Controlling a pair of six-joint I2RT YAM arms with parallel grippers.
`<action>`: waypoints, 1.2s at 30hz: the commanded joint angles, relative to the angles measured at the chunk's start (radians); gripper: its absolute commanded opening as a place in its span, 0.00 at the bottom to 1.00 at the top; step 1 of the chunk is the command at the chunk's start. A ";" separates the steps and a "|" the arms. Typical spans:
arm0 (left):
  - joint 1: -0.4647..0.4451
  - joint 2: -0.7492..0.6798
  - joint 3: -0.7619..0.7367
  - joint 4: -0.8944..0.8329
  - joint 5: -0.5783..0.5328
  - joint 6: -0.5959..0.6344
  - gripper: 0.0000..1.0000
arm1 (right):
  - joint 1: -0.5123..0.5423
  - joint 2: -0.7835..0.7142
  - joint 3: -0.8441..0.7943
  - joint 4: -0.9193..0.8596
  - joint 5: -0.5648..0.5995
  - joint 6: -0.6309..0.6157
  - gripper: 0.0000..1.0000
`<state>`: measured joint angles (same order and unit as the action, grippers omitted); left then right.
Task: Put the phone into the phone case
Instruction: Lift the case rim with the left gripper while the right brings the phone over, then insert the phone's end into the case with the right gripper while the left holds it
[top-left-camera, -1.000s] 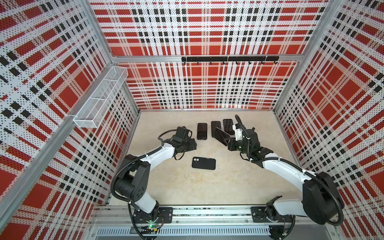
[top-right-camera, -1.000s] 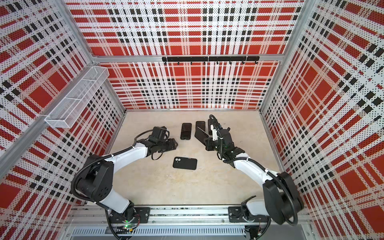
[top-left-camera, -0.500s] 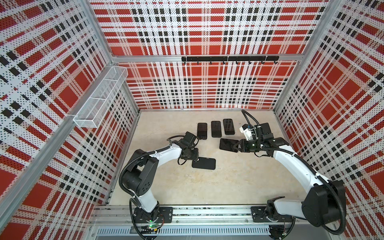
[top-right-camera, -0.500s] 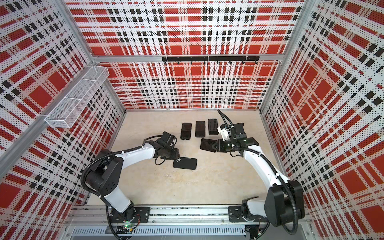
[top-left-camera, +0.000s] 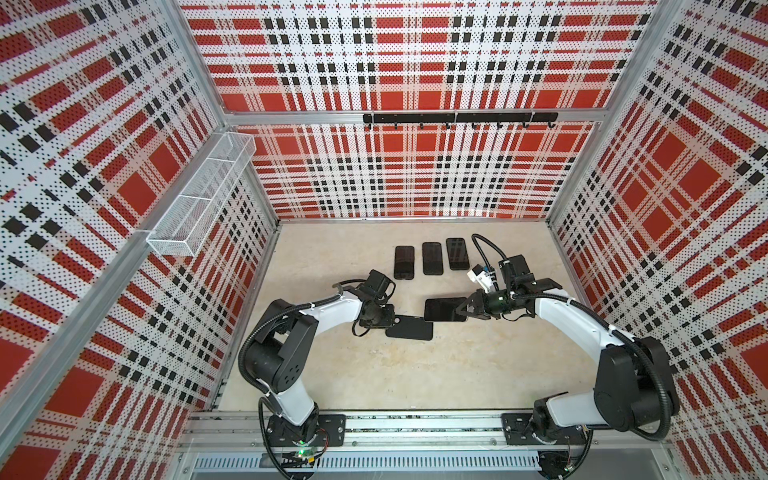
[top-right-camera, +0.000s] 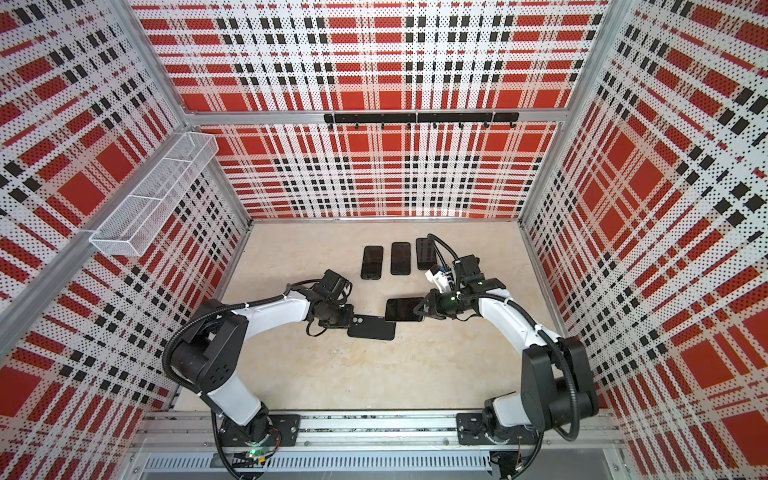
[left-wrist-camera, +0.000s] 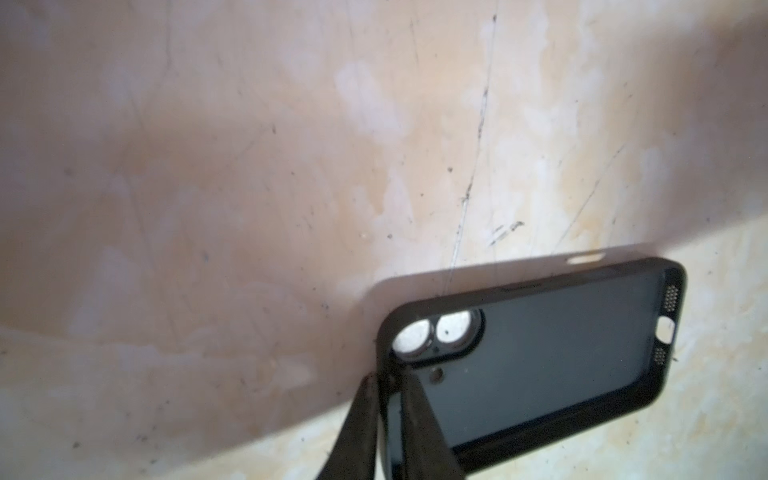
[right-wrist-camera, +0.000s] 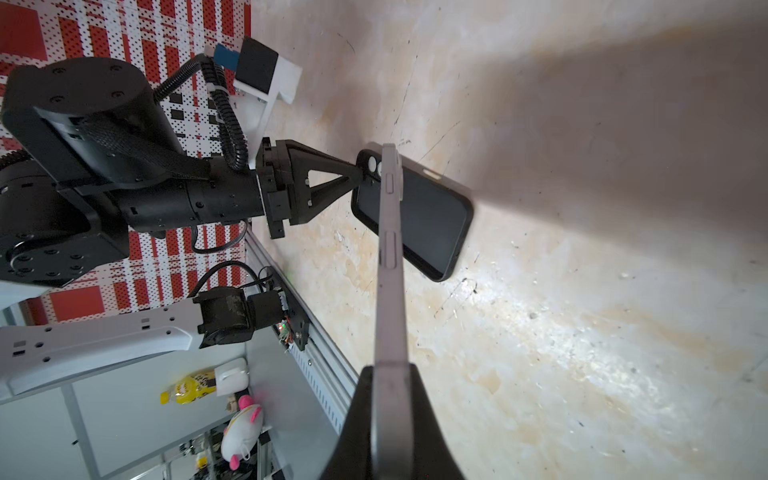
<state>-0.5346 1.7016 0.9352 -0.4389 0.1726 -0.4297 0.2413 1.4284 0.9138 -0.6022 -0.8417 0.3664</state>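
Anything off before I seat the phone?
Nothing stands out. The black rubber phone case lies open side up, left gripper pinching its camera-end rim; right gripper holds the dark-screened phone; beige tabletop merely scratched.

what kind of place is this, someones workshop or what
Probably a robot test cell, not a workshop: two white-and-black robot arms bolted to an aluminium rail, red plaid perforated walls all round, and three black phones laid in a row.

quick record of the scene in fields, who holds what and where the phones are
left gripper: shut on phone case, at its camera-cutout end
right gripper: shut on phone, held by one end
phone in case: not yet
case interior: empty, facing up
other phones: three in a row, farther back on table
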 joint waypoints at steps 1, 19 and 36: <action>-0.015 -0.003 -0.023 0.003 0.036 -0.037 0.12 | 0.011 0.025 -0.007 0.070 -0.107 0.013 0.07; -0.035 -0.042 -0.072 0.088 0.089 -0.178 0.15 | 0.055 0.191 -0.054 0.169 -0.160 0.029 0.06; -0.030 -0.063 -0.131 0.201 0.158 -0.248 0.43 | 0.068 0.313 -0.061 0.191 -0.103 0.027 0.06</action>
<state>-0.5629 1.6535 0.8242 -0.2573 0.3046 -0.6636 0.2924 1.7065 0.8551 -0.4156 -0.9874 0.4088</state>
